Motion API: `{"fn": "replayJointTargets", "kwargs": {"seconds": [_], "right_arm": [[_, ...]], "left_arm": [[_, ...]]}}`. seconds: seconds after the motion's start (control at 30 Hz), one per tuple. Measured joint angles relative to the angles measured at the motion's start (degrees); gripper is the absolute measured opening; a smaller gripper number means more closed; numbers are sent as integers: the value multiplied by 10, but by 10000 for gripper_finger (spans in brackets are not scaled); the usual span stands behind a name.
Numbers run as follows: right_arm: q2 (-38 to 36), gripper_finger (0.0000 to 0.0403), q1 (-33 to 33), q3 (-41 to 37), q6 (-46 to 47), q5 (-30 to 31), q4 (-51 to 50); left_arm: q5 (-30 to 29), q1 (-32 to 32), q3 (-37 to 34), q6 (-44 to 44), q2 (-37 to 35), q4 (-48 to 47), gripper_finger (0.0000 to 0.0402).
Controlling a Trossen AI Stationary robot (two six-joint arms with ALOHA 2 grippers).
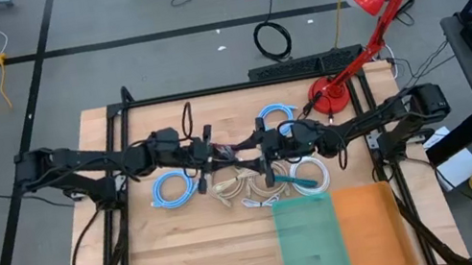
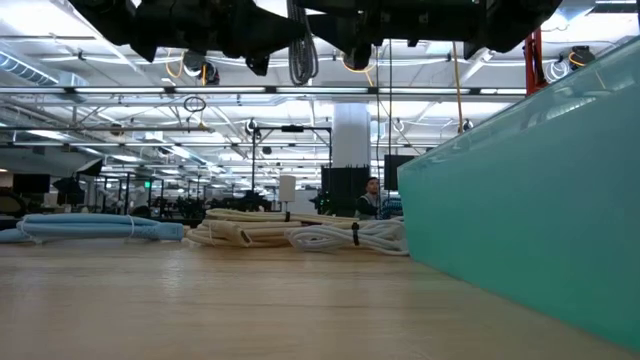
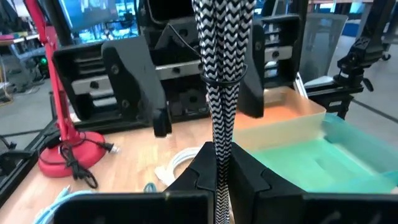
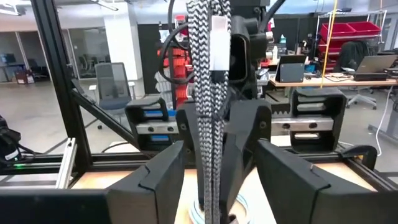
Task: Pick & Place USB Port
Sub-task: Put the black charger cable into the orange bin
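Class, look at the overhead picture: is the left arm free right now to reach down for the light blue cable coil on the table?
Probably not yet. The left gripper is shut on the black-and-white braided cable, held in the air between both arms. The light blue cable coil lies uncovered just beside it, so only that grip stands in the way.

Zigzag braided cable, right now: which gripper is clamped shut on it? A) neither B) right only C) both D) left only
D. In the left wrist view the left gripper is pinched shut on the zigzag braided cable, while the right gripper has its fingers spread on either side of the cable.
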Motion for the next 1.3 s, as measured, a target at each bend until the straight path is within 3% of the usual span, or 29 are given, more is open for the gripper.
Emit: {"fn": "replayJointTargets", "kwargs": {"seconds": [0.33, 0.53, 0.67, 0.8, 1.13, 1.3], "right_arm": [[43, 116, -7, 12, 11, -2, 23], [44, 54, -7, 12, 6, -3, 20], [37, 12, -6, 12, -5, -2, 4], [32, 19, -6, 12, 5, 17, -2], [-50, 10, 7, 13, 26, 35, -88], [-104, 7, 25, 13, 40, 32, -199]], "left_arm": [[1, 1, 0, -9, 38, 41, 13], [1, 1, 0, -12, 32, 24, 13], [0, 2, 1, -14, 32, 1, 36], [-1, 2, 1, -14, 19, -37, 59], [0, 1, -1, -4, -53, -163, 65], [0, 1, -1, 9, -104, -217, 66]]}}
